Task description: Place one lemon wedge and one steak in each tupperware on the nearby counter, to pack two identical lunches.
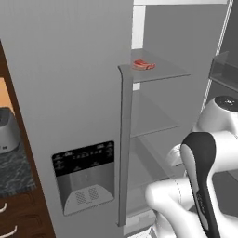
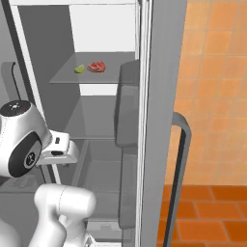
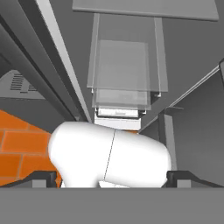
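A: Nearest, low in the hand view, two dark fingers (image 3: 41, 180), one at each bottom corner. Spread as wide as can be. Holding nothing.

B: And behind them?

A: Open fridge, stacked see-through shelves going up the middle of the hand view. Orange floor at the lower left.

B: Where's the food?

A: Up high. Right base view, upper left: glass shelf (image 2: 106, 77) with a small green lemon wedge (image 2: 79, 69) and a red steak (image 2: 96, 66) just beside it, close but not touching, as far as can be told. Left base view, upper middle: same steak (image 1: 142, 65) well back from the shelf's front edge.

B: Easy to pick up?

A: Steak probably soft, floppy, a bit slippery. Best pinched across the middle, on the thick part. Lemon wedge small, light, likely squishy and wet. Gentle squeeze on the two flat sides, not the point.

B: And the worktop?

A: Dark marbled worktop (image 1: 14, 172) at the far left edge of the left base view, with a silver toaster (image 1: 7, 130) on it.
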You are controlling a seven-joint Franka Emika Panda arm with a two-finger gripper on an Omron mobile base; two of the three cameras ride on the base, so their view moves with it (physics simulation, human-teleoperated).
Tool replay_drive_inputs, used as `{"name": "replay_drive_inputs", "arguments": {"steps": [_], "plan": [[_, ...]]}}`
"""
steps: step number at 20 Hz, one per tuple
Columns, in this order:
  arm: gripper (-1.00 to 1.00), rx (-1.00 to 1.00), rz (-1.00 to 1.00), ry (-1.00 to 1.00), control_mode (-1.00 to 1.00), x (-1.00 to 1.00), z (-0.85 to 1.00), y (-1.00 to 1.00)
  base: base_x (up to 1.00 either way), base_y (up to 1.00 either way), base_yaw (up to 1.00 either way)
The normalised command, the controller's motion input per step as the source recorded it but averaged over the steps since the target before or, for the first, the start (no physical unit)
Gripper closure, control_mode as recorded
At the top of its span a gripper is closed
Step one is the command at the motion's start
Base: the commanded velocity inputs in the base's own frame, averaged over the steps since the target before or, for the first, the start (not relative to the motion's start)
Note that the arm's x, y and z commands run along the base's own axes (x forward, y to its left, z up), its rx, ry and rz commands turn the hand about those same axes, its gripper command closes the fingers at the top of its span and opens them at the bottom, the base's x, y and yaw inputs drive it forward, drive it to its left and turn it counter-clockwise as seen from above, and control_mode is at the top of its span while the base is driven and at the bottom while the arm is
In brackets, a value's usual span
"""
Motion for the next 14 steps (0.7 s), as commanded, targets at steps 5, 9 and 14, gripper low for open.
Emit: {"name": "replay_drive_inputs", "arguments": {"steps": [5, 9, 14], "plan": [[-1.00, 0.00, 0.00, 0.00, 1.00, 0.00, 0.00, 0.00, 0.08, -0.32, 0.17], [-1.00, 0.00, 0.00, 0.00, 1.00, 0.00, 0.00, 0.00, 0.00, -0.03, 0.00], [-1.00, 0.00, 0.00, 0.00, 1.00, 0.00, 0.00, 0.00, 0.00, 0.00, 0.00]]}}
